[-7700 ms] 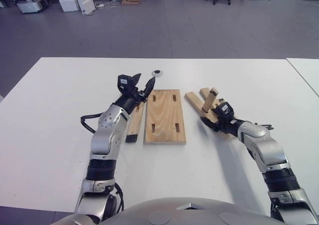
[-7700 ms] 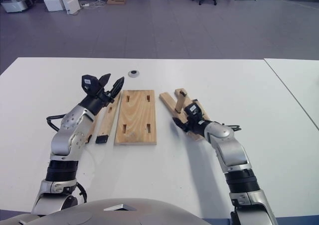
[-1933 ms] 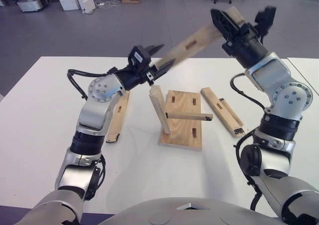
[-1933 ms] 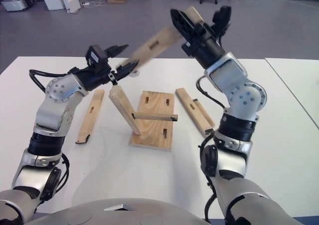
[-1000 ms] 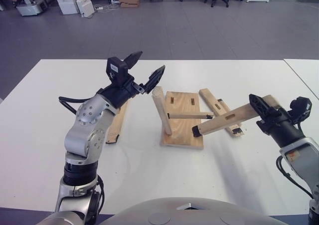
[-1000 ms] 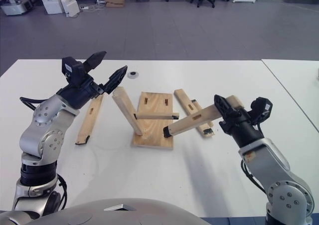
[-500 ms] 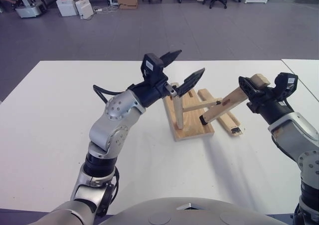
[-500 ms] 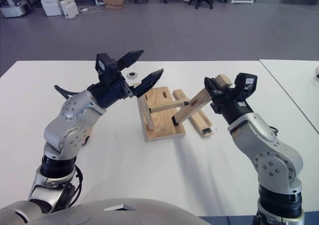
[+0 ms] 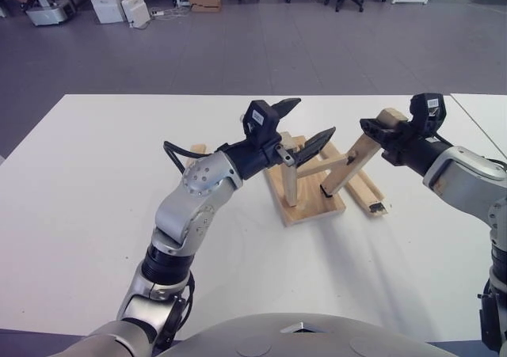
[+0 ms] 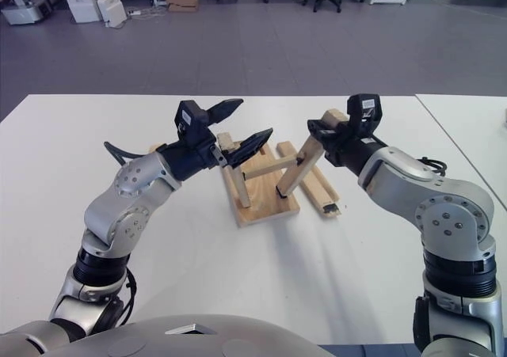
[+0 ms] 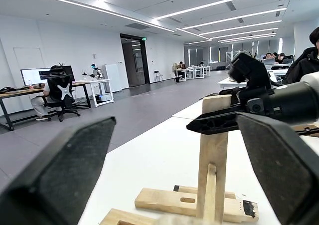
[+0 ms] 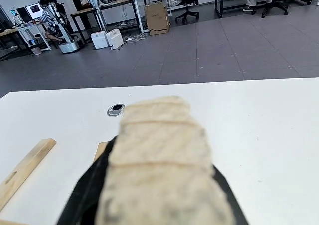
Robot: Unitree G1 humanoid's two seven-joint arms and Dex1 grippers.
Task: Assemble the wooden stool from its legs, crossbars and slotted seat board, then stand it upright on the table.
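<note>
right gripper (image 9: 382, 127): clamped on top end of held leg (image 9: 348, 161)
held leg axis: tilted, foot slanted down and left toward right edge of seat board (image 9: 313, 208), which lies on table (image 9: 95, 175)
crossbar (image 9: 321, 167): spans from upright leg (image 9: 290, 181) to held leg; seating cannot be told
left gripper (image 9: 317, 115): fingers apart, straddling upright leg's top; judged the nearer arm for bracing

On white table (image 9: 79, 175): seat board (image 9: 313, 207), leg (image 9: 367, 191)
</note>
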